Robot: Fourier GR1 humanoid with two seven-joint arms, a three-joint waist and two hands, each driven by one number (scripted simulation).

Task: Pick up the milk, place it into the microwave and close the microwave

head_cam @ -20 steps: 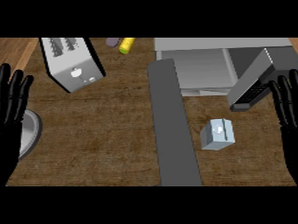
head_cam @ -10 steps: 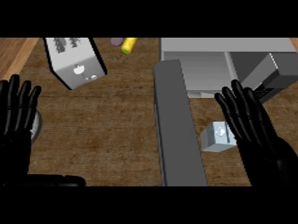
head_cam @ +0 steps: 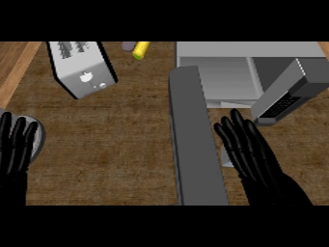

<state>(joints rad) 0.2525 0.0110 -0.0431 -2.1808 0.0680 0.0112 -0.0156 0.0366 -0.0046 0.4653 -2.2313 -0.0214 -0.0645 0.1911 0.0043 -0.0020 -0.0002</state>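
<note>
The milk is almost wholly hidden under the right hand; only a pale sliver shows at the hand's left edge, low on the desk, just right of the grey strip, so its look cannot be told. The right hand lies over that spot with fingers straight and spread, pointing up the view toward the microwave; they are not curled round anything, and whether they touch the milk cannot be told. The microwave stands at the top right, its door swung open and its pale cavity showing. The left hand rests open at the lower left edge, fingers up, over a grey object with a round base. A toaster stands at the upper left, a yellow item beside it.
</note>
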